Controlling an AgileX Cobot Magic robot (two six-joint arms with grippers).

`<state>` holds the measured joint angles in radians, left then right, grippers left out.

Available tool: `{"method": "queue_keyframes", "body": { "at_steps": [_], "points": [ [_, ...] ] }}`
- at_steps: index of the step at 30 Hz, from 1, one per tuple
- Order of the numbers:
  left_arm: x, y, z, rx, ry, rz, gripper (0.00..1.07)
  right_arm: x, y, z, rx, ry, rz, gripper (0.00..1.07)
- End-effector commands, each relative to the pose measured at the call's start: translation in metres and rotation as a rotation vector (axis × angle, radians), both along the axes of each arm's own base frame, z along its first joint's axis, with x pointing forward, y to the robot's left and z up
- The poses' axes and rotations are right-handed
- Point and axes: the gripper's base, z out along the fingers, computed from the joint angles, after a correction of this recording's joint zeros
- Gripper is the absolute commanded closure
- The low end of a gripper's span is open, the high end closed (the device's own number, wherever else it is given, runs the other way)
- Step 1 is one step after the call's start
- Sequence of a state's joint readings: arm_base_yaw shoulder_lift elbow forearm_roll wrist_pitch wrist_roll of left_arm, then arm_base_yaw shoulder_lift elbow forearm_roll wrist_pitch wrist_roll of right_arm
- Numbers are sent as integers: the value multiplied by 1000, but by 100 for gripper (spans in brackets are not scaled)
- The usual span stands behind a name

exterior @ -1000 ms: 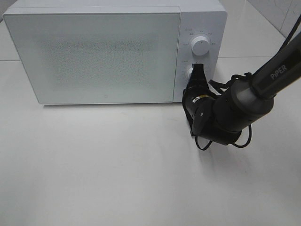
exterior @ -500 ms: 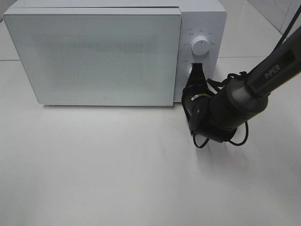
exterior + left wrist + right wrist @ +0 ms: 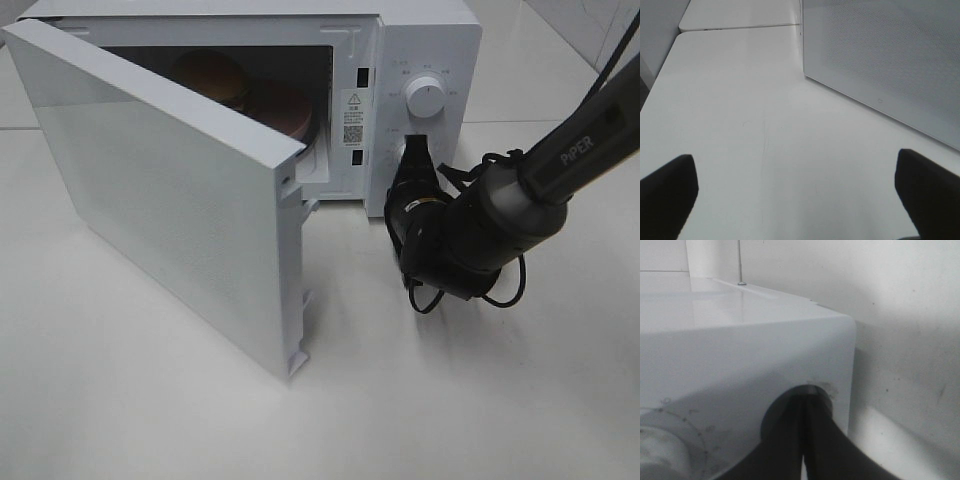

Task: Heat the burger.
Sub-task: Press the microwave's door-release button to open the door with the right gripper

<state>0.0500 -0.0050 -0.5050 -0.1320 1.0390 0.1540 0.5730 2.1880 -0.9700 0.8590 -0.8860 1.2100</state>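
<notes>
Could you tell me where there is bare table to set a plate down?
The table is bare between the open door and the right claw, and in front of that door. Crowded: the microwave cavity, holding burger and plate, and the claw's corner.

A smooth white tabletop (image 3: pixel 480 400) fills the scene under even, diffuse light; pale tiles (image 3: pixel 580 25) with thin grout lines show beyond its far right corner. A narrow seam (image 3: pixel 740 27) divides two table sections.
</notes>
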Motion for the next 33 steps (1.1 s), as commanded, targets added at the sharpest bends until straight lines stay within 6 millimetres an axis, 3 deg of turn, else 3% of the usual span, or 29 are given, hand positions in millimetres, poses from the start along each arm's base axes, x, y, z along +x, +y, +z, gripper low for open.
{"method": "queue_keyframes", "body": {
  "at_steps": [1, 18, 33],
  "points": [
    [-3, -1, -1, -4, -15, -3, 6, 27, -4, 45, -25, -248, 10, 107],
    [-3, -1, -1, -4, -15, -3, 6, 12, 3, 36, 20, -66, 79, 107],
    [-3, -1, -1, -4, -15, -3, 6, -25, -7, 32, -13, 73, 129, 107]
  ]
}}
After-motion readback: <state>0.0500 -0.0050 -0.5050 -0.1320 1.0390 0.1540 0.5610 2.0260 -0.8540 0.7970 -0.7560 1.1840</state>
